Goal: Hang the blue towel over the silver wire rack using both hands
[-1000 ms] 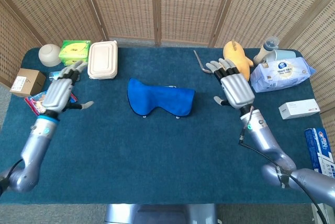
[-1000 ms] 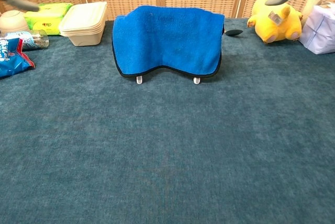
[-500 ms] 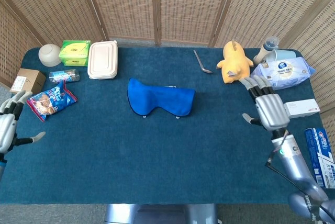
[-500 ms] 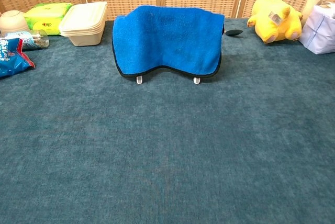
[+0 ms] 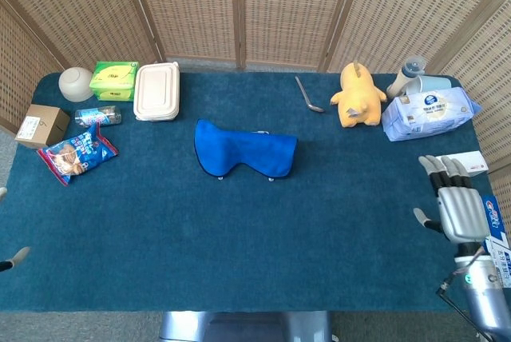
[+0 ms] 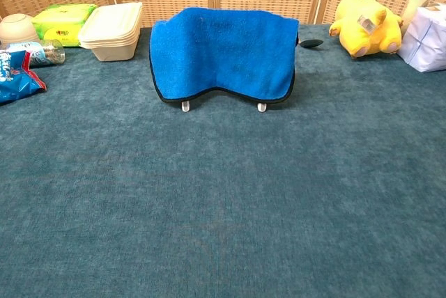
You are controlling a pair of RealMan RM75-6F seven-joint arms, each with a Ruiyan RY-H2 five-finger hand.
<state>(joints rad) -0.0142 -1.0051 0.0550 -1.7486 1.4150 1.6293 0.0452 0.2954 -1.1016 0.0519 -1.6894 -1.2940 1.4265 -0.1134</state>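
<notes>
Head view: the teal-covered table [image 5: 239, 230] is seen filling most of the frame, and at its centre the blue towel [image 5: 245, 149] is draped over the silver wire rack [image 6: 262, 106], of which only two small feet are shown below the towel's hem in the chest view. At the lower right edge the right hand [image 5: 459, 208] is seen with fingers spread apart and nothing grasped, well apart from the towel. At the far lower left edge only two fingertips of the left hand [image 5: 11, 261] are shown, so its finger state cannot be told.
</notes>
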